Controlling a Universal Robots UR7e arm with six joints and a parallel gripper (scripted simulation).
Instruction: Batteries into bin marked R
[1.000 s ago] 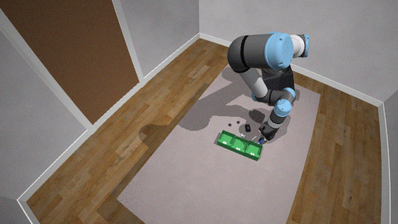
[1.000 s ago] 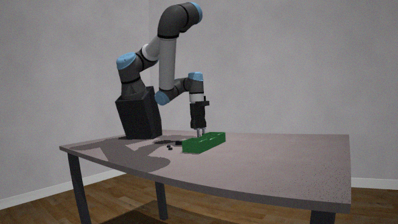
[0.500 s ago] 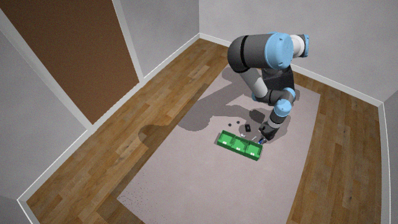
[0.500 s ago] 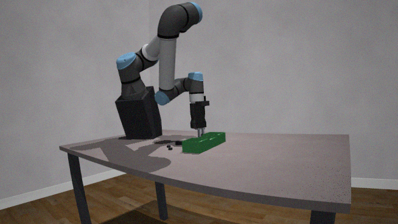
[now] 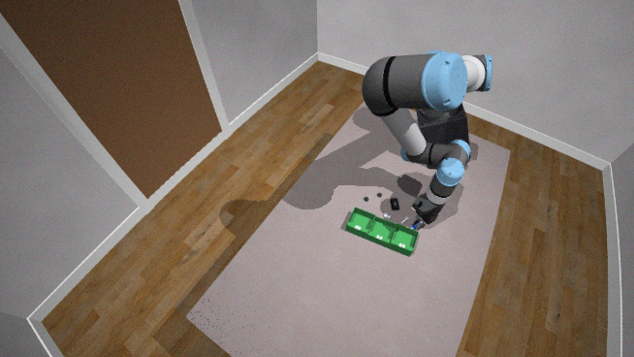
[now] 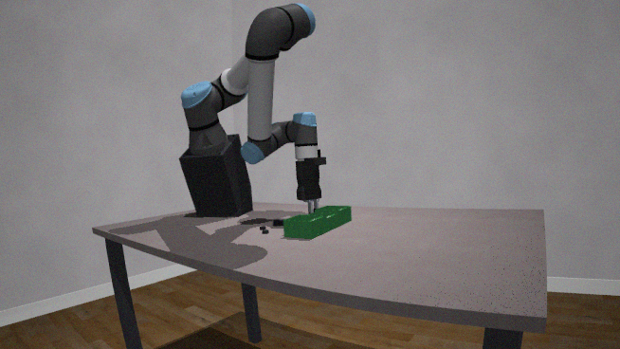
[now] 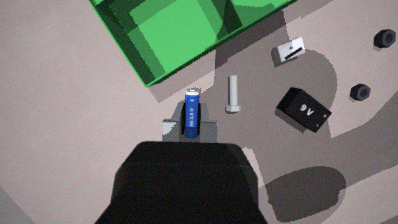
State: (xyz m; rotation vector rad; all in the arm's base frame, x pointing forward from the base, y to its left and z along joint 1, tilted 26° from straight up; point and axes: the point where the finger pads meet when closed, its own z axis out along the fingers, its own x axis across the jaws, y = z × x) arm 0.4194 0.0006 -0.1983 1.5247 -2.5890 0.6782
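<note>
My gripper (image 7: 191,112) is shut on a blue cylindrical battery (image 7: 192,113), low over the table beside the end of the green three-part bin (image 7: 175,32). The battery's silver tip points towards the bin's end compartment. In the top view the gripper (image 5: 420,222) stands at the right end of the bin (image 5: 382,231), with the blue battery (image 5: 415,225) just visible under it. A black 9V battery (image 7: 304,109) lies on the table to the right in the wrist view and shows in the top view (image 5: 395,204). The bin's letter labels are too small to read.
A grey bolt (image 7: 232,94) lies just right of the held battery in the wrist view. A small white clip (image 7: 288,50) and two black nuts (image 7: 384,38) (image 7: 360,91) lie further right in that view. The robot base (image 6: 215,177) stands behind on the table.
</note>
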